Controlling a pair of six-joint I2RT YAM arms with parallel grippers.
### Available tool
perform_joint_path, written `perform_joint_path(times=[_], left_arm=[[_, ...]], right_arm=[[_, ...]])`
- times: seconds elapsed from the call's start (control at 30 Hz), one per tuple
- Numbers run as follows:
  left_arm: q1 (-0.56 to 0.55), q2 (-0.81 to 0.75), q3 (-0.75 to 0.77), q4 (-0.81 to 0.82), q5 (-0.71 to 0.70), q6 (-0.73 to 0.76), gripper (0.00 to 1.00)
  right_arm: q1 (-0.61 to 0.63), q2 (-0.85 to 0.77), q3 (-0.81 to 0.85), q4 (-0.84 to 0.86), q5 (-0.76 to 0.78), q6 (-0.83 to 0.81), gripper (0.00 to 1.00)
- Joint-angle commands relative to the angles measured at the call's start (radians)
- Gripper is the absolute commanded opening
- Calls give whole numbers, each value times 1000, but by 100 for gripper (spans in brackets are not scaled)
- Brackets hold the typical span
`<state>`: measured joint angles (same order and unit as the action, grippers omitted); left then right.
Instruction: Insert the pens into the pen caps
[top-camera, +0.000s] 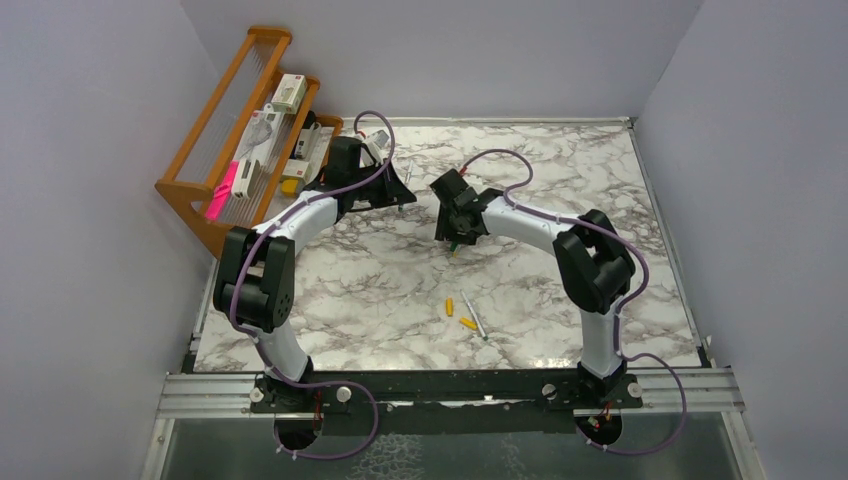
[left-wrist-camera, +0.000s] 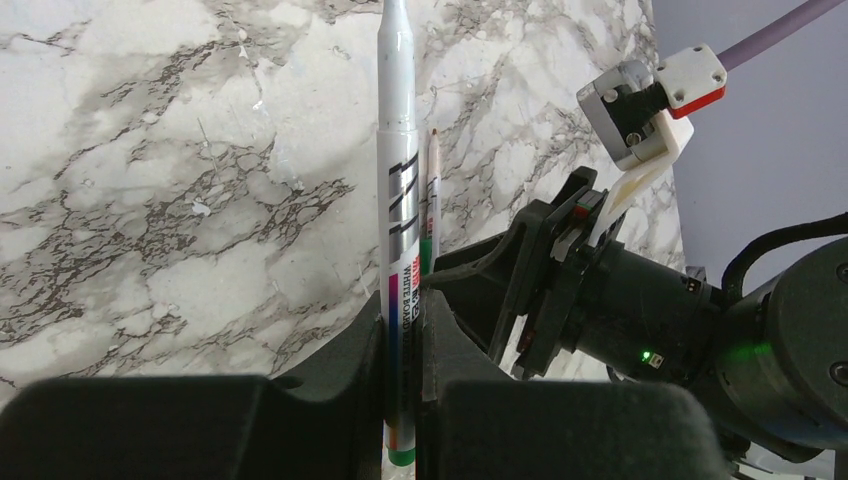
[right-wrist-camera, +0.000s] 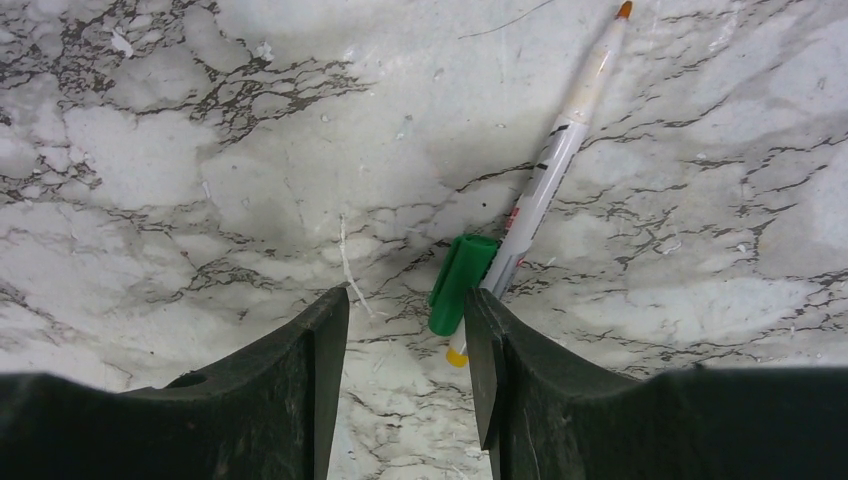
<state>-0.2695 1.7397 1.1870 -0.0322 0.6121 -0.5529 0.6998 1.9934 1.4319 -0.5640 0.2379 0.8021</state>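
Observation:
My left gripper is shut on a pale grey pen with a green end, which sticks out past the fingers over the marble; in the top view this gripper is at the back, near the rack. My right gripper is open and empty, low over the dark green cap. The cap lies against an orange-ended pen, close to the right finger. In the top view the right gripper is at table centre. Two yellow-orange caps and a third pen lie nearer the front.
A wooden rack stands at the back left with boxes and a pink packet. Grey walls close the table on three sides. The two grippers are close together; the right wrist shows in the left wrist view.

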Motion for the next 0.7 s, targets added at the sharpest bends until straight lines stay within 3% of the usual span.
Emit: perform_joint_path(times=[0.0,0.5,0.67], left_arm=[[6,11,15,16,0,-6,0],[6,15,15,14,0,-5,0],[6,9,12,13,0,-5,0]], right_arm=[[10,18,7,22,-22,-9,46],[10,75,41,-35,-13,29,46],[10,135,136,-129,33,62,44]])
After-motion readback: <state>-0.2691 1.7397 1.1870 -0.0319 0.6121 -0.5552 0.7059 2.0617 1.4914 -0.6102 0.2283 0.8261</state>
